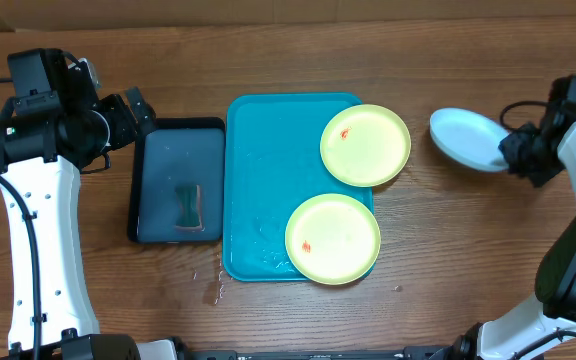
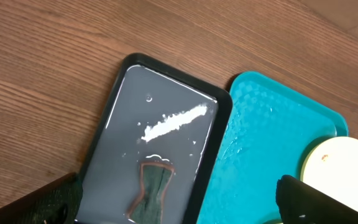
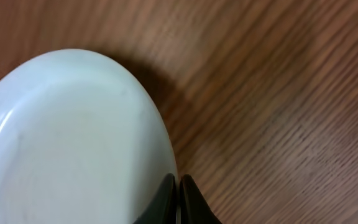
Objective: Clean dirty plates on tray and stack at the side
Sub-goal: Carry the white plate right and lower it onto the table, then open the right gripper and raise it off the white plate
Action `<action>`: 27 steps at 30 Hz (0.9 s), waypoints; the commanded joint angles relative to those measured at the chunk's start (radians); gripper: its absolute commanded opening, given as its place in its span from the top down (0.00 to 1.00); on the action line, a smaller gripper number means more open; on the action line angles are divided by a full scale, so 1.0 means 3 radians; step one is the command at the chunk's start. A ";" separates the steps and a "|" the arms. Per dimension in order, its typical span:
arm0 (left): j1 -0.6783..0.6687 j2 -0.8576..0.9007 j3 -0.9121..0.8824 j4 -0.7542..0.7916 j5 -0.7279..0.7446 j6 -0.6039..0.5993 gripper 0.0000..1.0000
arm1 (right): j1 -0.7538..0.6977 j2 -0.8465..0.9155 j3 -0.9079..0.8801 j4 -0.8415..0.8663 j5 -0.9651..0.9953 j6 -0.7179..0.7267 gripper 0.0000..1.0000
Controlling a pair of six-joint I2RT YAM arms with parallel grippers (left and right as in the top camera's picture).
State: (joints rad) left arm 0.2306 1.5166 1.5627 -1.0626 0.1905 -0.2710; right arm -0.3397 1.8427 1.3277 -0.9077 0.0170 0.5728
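Left tool [image 1: 138, 112] gapes wide; right tool [image 3: 178, 199] is pinched closed.

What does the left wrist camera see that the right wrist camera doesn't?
Only the left wrist view: the dark navy tray with a sponge in it, the turquoise tray, and part of a yellow-green plate. Only the right wrist view: the light blue plate, pinched at its rim by the shut right gripper. Both: the wooden table.

tray [image 1: 258, 180]: glossy plastic | blue plate [image 1: 463, 138]: smooth plastic | table [image 1: 468, 250]: grained wood
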 commanded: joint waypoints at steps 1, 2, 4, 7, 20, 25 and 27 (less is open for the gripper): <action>-0.0004 -0.0043 0.0037 0.0003 0.0029 0.0005 0.00 | 0.0019 -0.0111 -0.0181 0.0045 0.0052 0.0013 0.96; -0.0004 -0.0043 0.0037 0.0001 0.0029 0.0005 0.00 | 0.0019 -0.0111 -0.0226 0.0045 0.0052 0.0013 0.96; -0.0004 -0.0043 0.0037 0.0001 0.0029 0.0005 0.00 | 0.0020 -0.0111 -0.0318 0.0041 0.0052 0.0011 0.96; -0.0004 -0.0043 0.0037 0.0001 0.0029 0.0005 0.00 | 0.0032 -0.0111 -0.0450 0.0041 0.0047 0.0013 0.96; -0.0004 -0.0043 0.0037 0.0001 0.0029 0.0005 0.00 | 0.0586 -0.0111 -0.0717 0.0195 0.0097 -0.0189 0.96; -0.0004 -0.0043 0.0037 0.0001 0.0029 0.0005 0.00 | 0.0684 -0.0111 -0.0717 0.0169 0.0141 -0.0191 0.92; -0.0004 -0.0043 0.0037 0.0001 0.0029 0.0006 0.00 | 0.0684 -0.0111 -0.0717 0.0137 0.0104 -0.0191 0.91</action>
State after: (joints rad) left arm 0.2306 1.5166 1.5627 -1.0626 0.1905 -0.2710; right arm -0.1352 1.8317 1.1221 -0.8608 0.0334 0.5285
